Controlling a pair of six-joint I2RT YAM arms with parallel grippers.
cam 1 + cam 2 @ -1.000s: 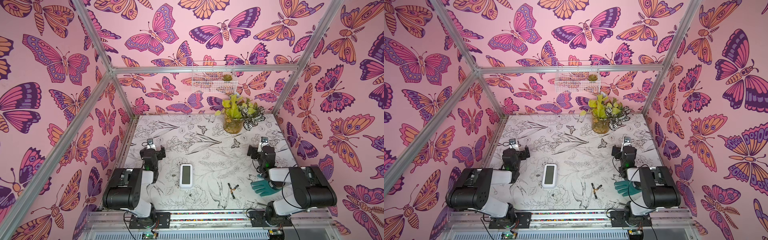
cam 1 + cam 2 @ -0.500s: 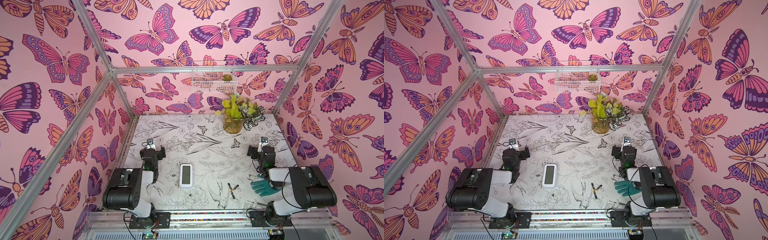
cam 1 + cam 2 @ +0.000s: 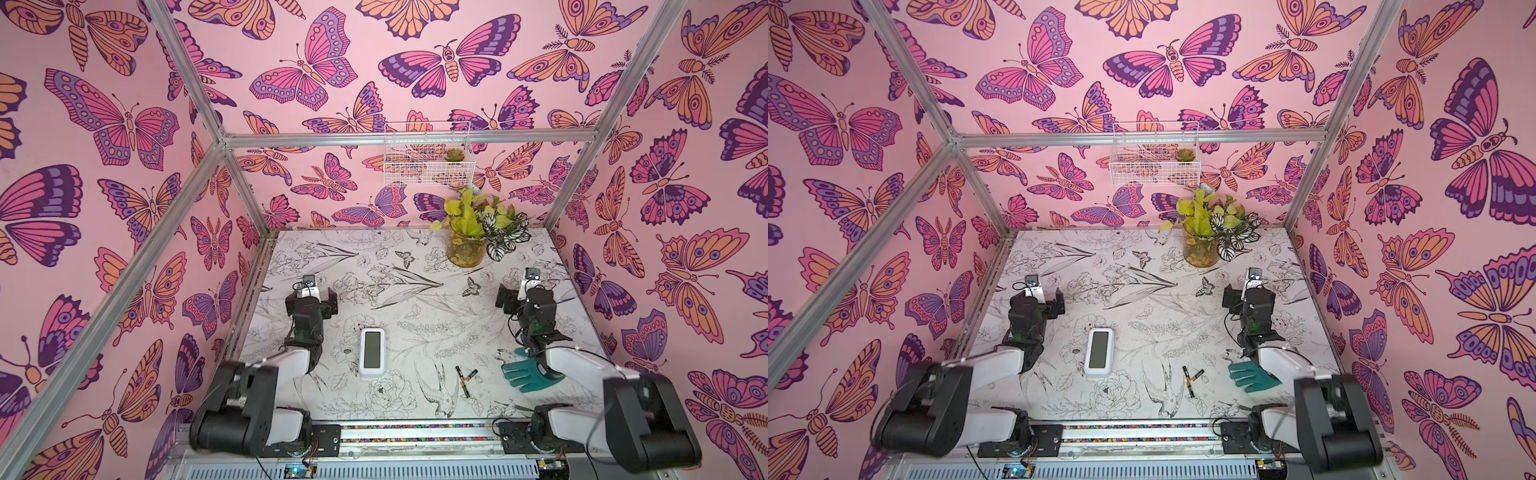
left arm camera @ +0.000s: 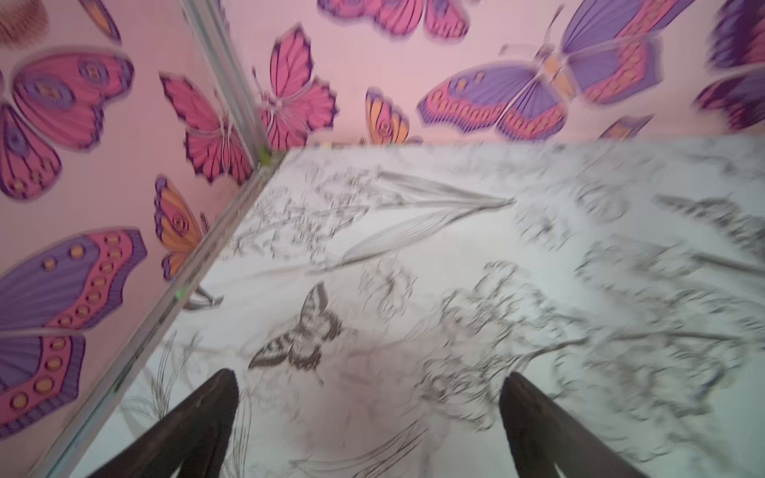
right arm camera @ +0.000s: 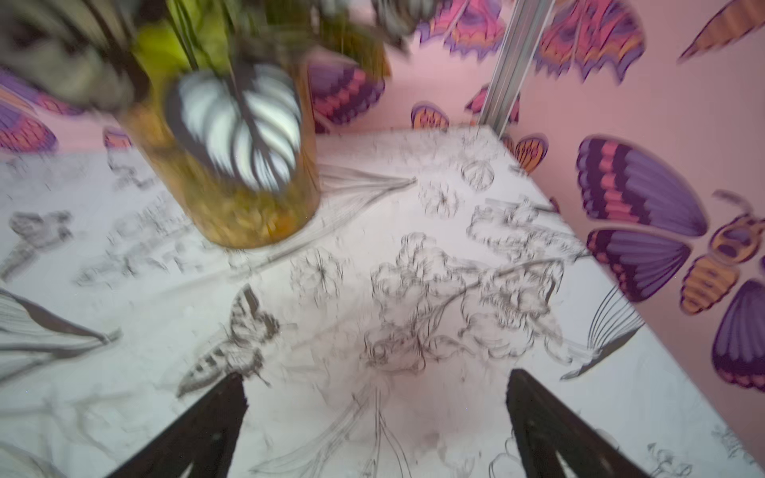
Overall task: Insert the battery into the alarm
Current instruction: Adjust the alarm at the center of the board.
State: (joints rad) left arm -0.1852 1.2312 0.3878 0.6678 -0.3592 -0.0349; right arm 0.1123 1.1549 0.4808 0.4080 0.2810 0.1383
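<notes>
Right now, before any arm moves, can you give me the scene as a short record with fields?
alarm clock: flat on table, screen up, untouched
glove: teal, partly hidden behind right arm
batteries: loose on table, between alarm clock and glove
left end effector: open, empty
right end effector: open, empty, facing plant jar

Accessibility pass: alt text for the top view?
A white plastic rounded-rectangle alarm clock with a grey screen lies screen up on a floral-print table, between two robot arms with the left gripper and right gripper open and empty. To its right lie slim dark batteries and a teal rubber glove, partly hidden by the right arm.
</notes>
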